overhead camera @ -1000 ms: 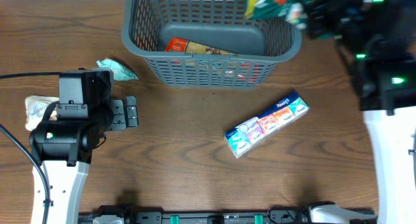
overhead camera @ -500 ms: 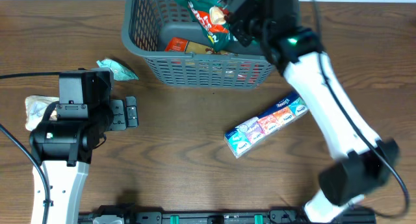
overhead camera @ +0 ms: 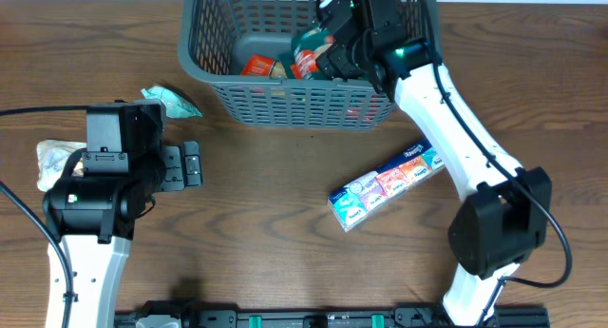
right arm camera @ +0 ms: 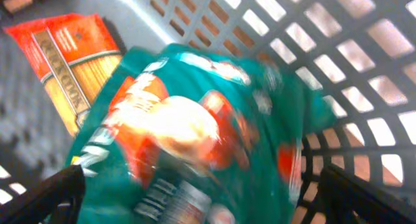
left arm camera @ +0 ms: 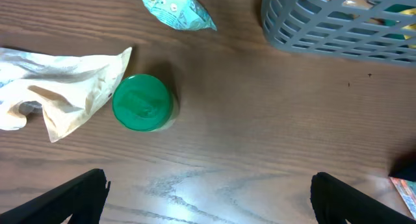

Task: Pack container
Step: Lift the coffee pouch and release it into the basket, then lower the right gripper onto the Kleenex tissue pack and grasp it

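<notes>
The container (overhead camera: 285, 105), a dark grey lattice basket, stands at the back middle of the table; one corner of it shows in the left wrist view (left arm camera: 338, 26). My right gripper (overhead camera: 337, 48) reaches down inside it with its jaws wide open. A teal and red snack bag (overhead camera: 309, 54) lies blurred between the spread fingers (right arm camera: 195, 139), against the lattice wall (right arm camera: 338, 68). An orange pasta box (overhead camera: 258, 67) rests on the basket floor beside the bag (right arm camera: 65, 55). My left gripper (overhead camera: 190, 164) is open over bare table at the left (left arm camera: 208, 185).
A row of tissue packs (overhead camera: 389, 181) lies in front of the basket at the right. At the left are a pale green packet (overhead camera: 171, 102), a crumpled beige bag (left arm camera: 58, 87) and a round green lid (left arm camera: 143, 102).
My right arm swung in from the right with the snack bag, lowered it into the basket, and its jaws opened. The left arm has not moved.
</notes>
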{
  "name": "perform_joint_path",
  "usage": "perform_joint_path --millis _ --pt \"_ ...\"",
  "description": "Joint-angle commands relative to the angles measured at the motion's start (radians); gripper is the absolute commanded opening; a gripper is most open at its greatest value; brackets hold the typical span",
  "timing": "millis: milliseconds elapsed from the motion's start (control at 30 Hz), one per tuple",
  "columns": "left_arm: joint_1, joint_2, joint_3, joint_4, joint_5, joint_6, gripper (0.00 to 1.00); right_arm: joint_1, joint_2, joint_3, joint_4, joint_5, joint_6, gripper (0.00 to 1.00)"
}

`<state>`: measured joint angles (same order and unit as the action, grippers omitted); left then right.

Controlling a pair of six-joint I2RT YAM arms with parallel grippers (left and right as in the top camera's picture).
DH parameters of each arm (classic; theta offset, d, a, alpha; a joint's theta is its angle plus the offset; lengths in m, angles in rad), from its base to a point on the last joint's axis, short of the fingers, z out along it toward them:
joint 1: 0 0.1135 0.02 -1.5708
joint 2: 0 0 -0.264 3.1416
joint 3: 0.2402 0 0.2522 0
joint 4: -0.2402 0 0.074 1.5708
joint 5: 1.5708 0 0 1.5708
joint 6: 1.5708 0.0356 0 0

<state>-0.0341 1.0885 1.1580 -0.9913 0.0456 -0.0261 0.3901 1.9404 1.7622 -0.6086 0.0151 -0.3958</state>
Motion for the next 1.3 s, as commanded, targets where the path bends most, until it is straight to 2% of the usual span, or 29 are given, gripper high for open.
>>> perform_joint_path --millis 0,133,200,333,467,567,733,900,1100,1200,1267 --pt "0.005 -0.005 0.022 -0.004 -0.002 -0.005 0.98 -0.002 -0.136 0.087 0.002 -0.004 0.052 0.99" --pt "0.005 -0.005 0.022 -0.004 -0.001 -0.005 0.98 -0.045 -0.248 0.209 -0.039 -0.004 0.182 0.99" --pt "0.005 -0.005 0.022 -0.004 -0.001 -0.005 0.98 -0.09 -0.298 0.27 -0.106 -0.003 0.331 0.99" --pt "0.005 -0.005 0.022 -0.004 -0.002 -0.005 0.99 -0.197 -0.392 0.329 -0.36 0.001 0.625 0.99" --pt "0.005 -0.005 0.022 -0.003 -0.001 -0.005 0.99 -0.269 -0.462 0.328 -0.68 0.005 0.692 0.99" --pt "0.005 -0.005 0.022 -0.004 -0.002 -0.005 0.99 -0.276 -0.485 0.328 -0.883 0.011 0.673 0.99" --pt "0.005 -0.005 0.022 -0.003 -0.002 -0.005 0.98 -0.24 -0.491 0.328 -1.087 0.01 0.448 0.99" --pt "0.005 -0.005 0.022 -0.003 -0.002 -0.005 0.99 -0.173 -0.516 0.286 -1.088 -0.05 0.134 0.99" --pt "0.005 -0.005 0.022 -0.008 -0.002 -0.005 0.98 -0.15 -0.512 0.195 -1.064 -0.077 0.258 0.99" --pt "0.005 -0.005 0.022 -0.011 -0.001 -0.005 0.99 -0.119 -0.512 0.096 -1.062 -0.078 0.171 0.99" --pt "0.005 -0.005 0.022 -0.011 -0.001 -0.005 0.98 -0.097 -0.512 0.006 -1.065 -0.079 0.039 0.99"
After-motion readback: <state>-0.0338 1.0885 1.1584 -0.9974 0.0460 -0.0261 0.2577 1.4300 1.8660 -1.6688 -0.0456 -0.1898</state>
